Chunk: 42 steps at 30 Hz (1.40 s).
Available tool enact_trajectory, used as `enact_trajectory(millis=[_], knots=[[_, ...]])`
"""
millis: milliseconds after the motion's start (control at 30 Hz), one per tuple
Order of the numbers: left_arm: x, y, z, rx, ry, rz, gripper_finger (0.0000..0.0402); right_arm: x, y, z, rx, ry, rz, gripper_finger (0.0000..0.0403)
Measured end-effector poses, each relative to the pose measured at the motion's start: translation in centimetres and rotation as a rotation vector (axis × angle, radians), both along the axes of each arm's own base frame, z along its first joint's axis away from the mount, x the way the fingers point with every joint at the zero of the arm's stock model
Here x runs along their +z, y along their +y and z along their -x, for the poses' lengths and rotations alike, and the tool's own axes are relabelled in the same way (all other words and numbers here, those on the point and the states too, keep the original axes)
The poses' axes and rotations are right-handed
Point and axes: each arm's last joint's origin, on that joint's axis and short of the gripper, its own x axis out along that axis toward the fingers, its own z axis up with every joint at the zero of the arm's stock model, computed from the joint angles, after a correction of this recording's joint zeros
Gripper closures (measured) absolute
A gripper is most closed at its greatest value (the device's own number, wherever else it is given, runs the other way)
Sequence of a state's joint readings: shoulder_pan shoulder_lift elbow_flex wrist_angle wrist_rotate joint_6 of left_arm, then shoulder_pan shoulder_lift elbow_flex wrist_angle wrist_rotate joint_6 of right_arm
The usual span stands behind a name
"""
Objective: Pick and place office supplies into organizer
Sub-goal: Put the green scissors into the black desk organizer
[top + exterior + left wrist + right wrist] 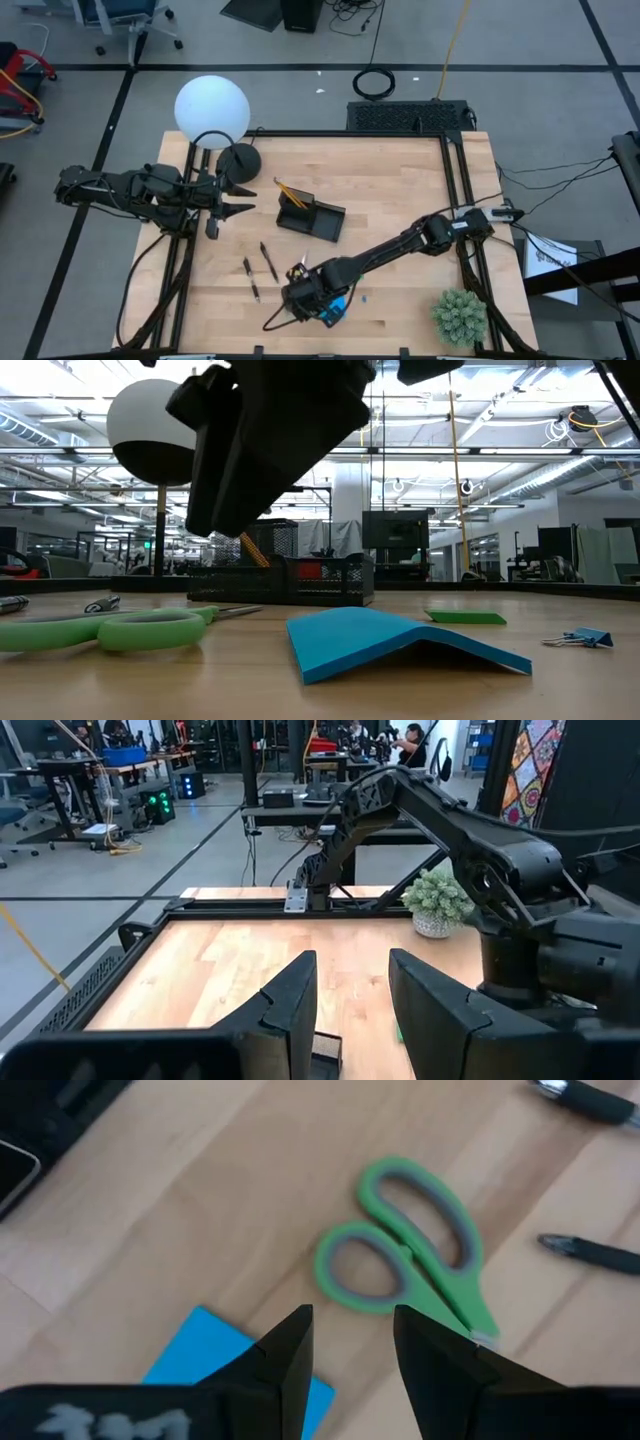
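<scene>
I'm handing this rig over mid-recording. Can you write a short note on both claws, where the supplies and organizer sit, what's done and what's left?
Right claw: open, empty, low over the green-handled scissors, with the blue sticky-note pad beside it.
Left claw: open, empty, waiting at the table's left side near the lamp base.
Organizer: mid-table; pencils already stand in its upright compartment.
Still on the table: scissors, pad, two pens, a small green piece and a binder clip.
Left to do: put all of those into the organizer.
</scene>
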<state>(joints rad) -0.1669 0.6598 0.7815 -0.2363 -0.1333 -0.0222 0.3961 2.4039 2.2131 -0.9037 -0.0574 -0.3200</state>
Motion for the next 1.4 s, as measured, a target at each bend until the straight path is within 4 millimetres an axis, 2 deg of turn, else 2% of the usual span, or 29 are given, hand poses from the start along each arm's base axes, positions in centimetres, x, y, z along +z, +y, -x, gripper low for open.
enact_trajectory(millis=[133,300,667,933,1200,1400], knots=[[0.0,0.0,0.0,0.0,-0.002,0.001,0.0275,0.1,0.0,-0.2,-0.004,-0.022,-0.01,0.0273],[0.0,0.0,0.0,0.0,-0.002,0.001,0.0275,-1.1,0.1,-0.7,-0.003,-0.028,-0.011,0.0273],[0.0,0.0,0.0,-0.001,-0.002,-0.009,0.0275,-0.9,0.4,-1.0,0.015,-0.057,-0.048,0.0273],[0.0,0.0,0.0,-0.001,-0.001,-0.009,0.0275,-1.7,0.5,-1.3,0.016,-0.062,-0.051,0.0273],[0.0,0.0,0.0,-0.001,0.0,-0.01,0.0275,-4.6,0.8,-1.6,0.033,0.002,-0.067,0.0273],[0.0,0.0,0.0,-0.001,0.0,-0.01,0.0275,-4.6,0.5,-1.8,0.028,-0.006,-0.074,0.0273]])
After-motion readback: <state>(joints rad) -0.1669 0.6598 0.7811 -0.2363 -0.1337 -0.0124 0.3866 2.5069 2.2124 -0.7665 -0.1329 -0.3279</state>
